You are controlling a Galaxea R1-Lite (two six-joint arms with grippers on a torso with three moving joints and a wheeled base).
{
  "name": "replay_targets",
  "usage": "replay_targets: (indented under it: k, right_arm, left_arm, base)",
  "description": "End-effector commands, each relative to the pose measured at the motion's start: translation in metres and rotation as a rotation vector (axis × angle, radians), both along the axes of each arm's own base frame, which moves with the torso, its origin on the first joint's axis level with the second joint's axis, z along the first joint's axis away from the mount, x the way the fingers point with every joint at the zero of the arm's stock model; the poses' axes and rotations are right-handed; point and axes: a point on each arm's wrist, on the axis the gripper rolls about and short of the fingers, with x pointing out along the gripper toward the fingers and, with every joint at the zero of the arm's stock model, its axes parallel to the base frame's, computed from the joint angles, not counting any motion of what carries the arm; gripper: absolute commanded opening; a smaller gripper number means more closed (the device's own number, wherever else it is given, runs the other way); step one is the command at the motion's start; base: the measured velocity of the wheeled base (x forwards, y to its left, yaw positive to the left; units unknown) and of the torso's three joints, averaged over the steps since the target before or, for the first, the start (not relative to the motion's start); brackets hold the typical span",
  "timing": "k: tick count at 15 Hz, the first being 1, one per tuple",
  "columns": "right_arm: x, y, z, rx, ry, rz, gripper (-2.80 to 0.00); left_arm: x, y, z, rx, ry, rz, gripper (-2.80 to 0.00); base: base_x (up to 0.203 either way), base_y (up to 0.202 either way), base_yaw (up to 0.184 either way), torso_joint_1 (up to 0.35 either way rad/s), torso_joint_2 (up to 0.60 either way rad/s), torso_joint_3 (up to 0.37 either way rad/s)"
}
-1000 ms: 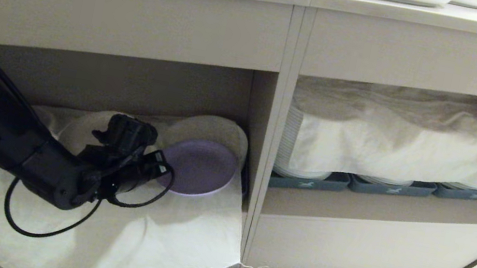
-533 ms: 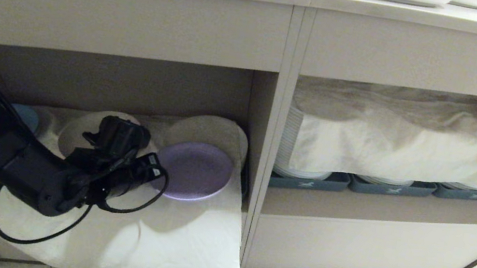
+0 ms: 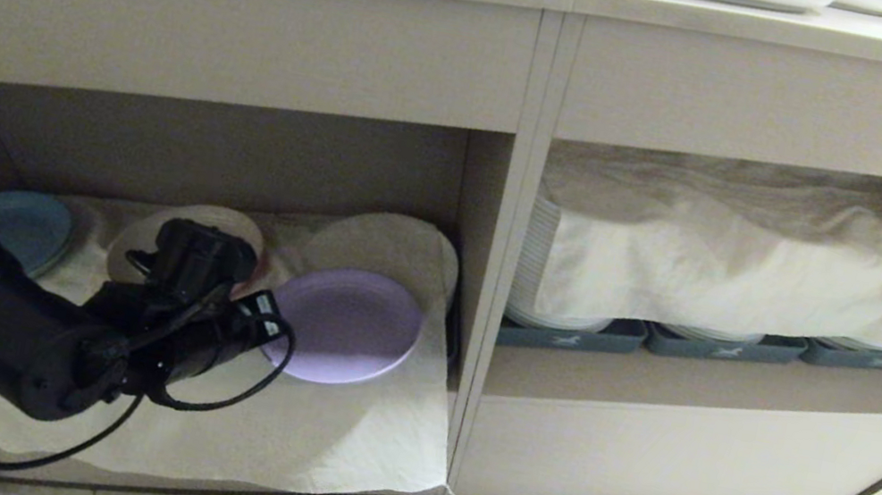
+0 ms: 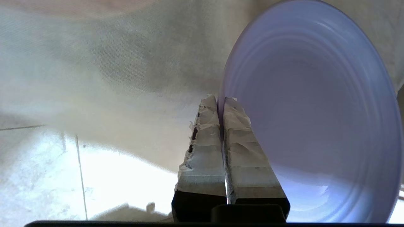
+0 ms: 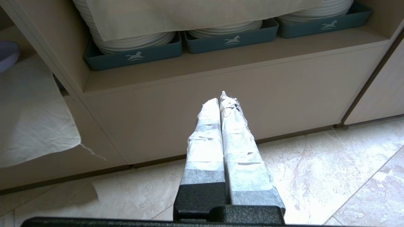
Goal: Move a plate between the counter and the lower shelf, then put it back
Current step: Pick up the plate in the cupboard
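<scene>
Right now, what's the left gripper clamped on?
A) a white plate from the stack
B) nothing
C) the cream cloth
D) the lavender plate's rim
D: in the left wrist view the left gripper has its taped fingers pinched together on the rim of the lavender plate, which hangs over the cream cloth in the lower shelf.

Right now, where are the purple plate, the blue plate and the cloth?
purple plate [image 3: 355, 325], head view, middle of its face.
blue plate [image 3: 23, 226], head view, its top face.
cloth [image 3: 335, 437], head view, part draping over the shelf front.
</scene>
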Motion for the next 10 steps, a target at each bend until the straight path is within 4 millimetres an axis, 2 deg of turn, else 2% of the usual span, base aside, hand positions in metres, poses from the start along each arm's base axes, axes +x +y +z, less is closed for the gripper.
replay_targets:
  k: [1,10]
  right_arm:
    - [0.000,0.000,0.000,0.001,-0.001,0.000,-2.80]
    - [0.000,0.000,0.000,0.001,0.000,0.001,-2.80]
  left_arm:
    - [-0.007,0.002,0.006,-0.008,-0.016,0.003,-2.80]
    - [-0.040,0.014,0.012,-0.008,-0.009,0.001,-2.80]
  base:
    - [0.000,0.000,0.000,0.000,0.00,0.000]
    - [0.000,0.000,0.000,0.000,0.00,0.000]
